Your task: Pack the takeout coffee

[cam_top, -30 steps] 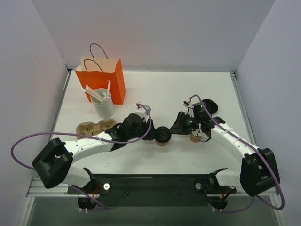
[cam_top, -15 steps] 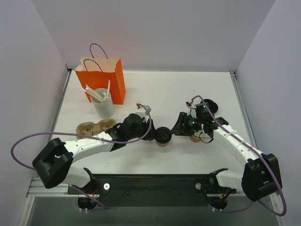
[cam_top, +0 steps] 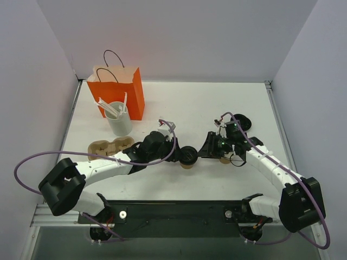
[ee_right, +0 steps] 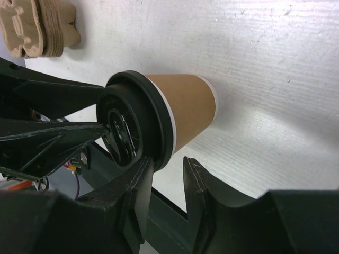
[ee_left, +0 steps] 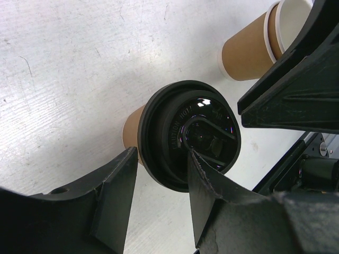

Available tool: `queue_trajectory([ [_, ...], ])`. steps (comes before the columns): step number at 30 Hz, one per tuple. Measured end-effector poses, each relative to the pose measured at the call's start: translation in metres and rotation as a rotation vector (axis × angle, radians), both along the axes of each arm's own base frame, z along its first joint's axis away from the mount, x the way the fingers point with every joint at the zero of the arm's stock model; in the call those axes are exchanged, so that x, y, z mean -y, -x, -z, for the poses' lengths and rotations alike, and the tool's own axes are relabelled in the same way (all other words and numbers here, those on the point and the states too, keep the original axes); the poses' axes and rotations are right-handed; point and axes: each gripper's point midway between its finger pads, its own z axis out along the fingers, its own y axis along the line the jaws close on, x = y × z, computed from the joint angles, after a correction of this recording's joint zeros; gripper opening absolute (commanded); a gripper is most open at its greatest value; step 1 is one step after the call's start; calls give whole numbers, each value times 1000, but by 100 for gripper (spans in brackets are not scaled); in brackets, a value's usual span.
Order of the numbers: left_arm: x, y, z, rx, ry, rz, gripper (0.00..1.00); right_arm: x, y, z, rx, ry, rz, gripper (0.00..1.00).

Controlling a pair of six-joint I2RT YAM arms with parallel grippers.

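Coffee [cam_top: 188, 156], mid table [cam_top: 217, 108], sits between left tool [cam_top: 176, 156] and right tool [cam_top: 205, 153].

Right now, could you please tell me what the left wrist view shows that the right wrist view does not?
Only the left wrist view shows the nested tan paper cups without a lid and the lettered top face of the black plastic lid. Only the right wrist view shows the stack of tan cardboard cup carriers. Both show the small lidded kraft-paper coffee cup on the white table.
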Motion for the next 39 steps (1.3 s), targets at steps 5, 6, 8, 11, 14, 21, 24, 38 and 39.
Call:
queue_trajectory([
  [5,1,0,0,4,-1,-4,51,1,6,12,-26,-4,0,30],
  [6,1,0,0,4,-1,-4,51,0,7,14,-30,-6,0,30],
  [8,1,-1,0,4,0,-5,51,-1,7,15,-33,-17,2,29],
  [11,2,-1,0,4,3,-8,51,-2,6,15,-31,-30,1,28],
  [14,2,-1,0,1,5,-10,50,-2,5,15,-30,-38,2,26],
  [21,3,-2,1,-3,11,-19,50,-1,4,17,-25,-50,9,24],
  [24,4,-2,1,-4,14,-18,50,0,5,22,-29,-52,17,24],
  [38,7,-10,1,13,30,-49,50,5,8,21,-13,-43,42,25],
  [39,7,-10,1,15,31,-49,50,7,10,20,-18,-34,48,25],
])
